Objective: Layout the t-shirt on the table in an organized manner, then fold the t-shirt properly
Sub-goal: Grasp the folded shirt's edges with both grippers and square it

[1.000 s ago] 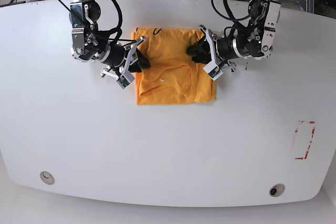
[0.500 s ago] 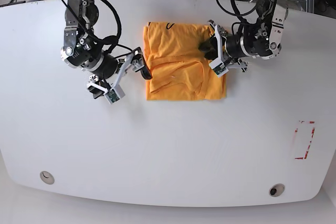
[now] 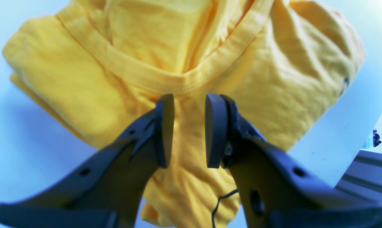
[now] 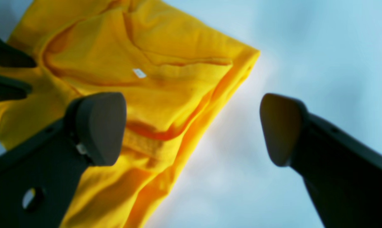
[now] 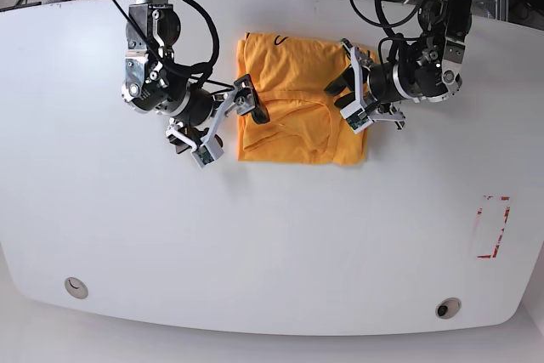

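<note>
The orange-yellow t-shirt (image 5: 289, 65) lies folded into a rough rectangle at the back middle of the white table (image 5: 272, 235). My left gripper (image 5: 338, 89) sits on its right edge. In the left wrist view its fingers (image 3: 164, 133) stand a narrow gap apart, open over the t-shirt (image 3: 273, 79) just below the collar band. My right gripper (image 5: 251, 108) is at the shirt's left edge, wide open. In the right wrist view the right gripper (image 4: 191, 126) has one finger over the t-shirt (image 4: 130, 47) and the other over bare table.
A red-marked rectangle (image 5: 491, 227) is at the table's right. Two round grommet holes (image 5: 76, 287) (image 5: 447, 308) sit near the front edge. Cables and equipment legs lie behind the back edge.
The shirt slid right with my left gripper. My right gripper let go of its left edge, drew back, and has now come back to that edge, open.
</note>
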{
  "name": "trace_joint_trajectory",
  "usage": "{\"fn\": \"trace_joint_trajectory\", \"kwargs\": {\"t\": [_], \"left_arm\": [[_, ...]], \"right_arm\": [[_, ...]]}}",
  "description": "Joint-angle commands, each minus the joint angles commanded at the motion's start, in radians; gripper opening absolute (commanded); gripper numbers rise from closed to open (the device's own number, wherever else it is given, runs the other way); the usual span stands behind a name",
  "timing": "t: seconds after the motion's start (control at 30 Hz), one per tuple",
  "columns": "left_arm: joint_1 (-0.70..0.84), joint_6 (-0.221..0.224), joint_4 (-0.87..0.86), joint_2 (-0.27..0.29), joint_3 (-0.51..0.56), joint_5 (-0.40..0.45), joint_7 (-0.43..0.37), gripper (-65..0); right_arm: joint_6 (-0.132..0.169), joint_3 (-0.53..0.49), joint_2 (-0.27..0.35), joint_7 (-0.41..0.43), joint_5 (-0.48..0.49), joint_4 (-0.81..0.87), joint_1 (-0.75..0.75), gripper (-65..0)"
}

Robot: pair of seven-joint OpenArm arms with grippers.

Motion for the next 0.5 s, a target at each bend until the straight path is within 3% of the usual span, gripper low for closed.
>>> {"fn": "trace_joint_trajectory", "kwargs": {"t": [0.07, 0.17, 0.2, 0.27, 0.33, 0.4, 0.5], "left_arm": [[0.0, 0.0, 0.0, 0.0, 0.0, 0.0, 0.0, -49.7], [0.0, 0.0, 0.0, 0.0, 0.0, 0.0, 0.0, -49.7], [0.0, 0.0, 0.0, 0.0, 0.0, 0.0, 0.0, -49.7], [0.0, 0.0, 0.0, 0.0, 0.0, 0.0, 0.0, -49.7], [0.0, 0.0, 0.0, 0.0, -0.002, 0.0, 0.0, -49.7], [0.0, 0.0, 0.0, 0.0, -0.002, 0.0, 0.0, -49.7], [0.0, 0.0, 0.0, 0.0, -0.002, 0.0, 0.0, -49.7]], "right_arm": [[0.0, 0.0, 0.0, 0.0, 0.0, -0.014, 0.012, -2.7], [0.002, -0.003, 0.0, 0.002, 0.0, -0.06, 0.041, -16.5], [0.002, -0.003, 0.0, 0.002, 0.0, -0.086, 0.058, -25.7], [0.003, -0.005, -0.002, 0.003, 0.0, -0.118, 0.077, -38.2], [0.021, -0.006, -0.002, 0.014, 0.0, -0.157, 0.098, -52.5], [0.041, -0.008, -0.002, 0.026, 0.0, -0.187, 0.115, -60.1], [0.063, -0.008, -0.002, 0.032, 0.0, -0.232, 0.14, -61.0]]}}
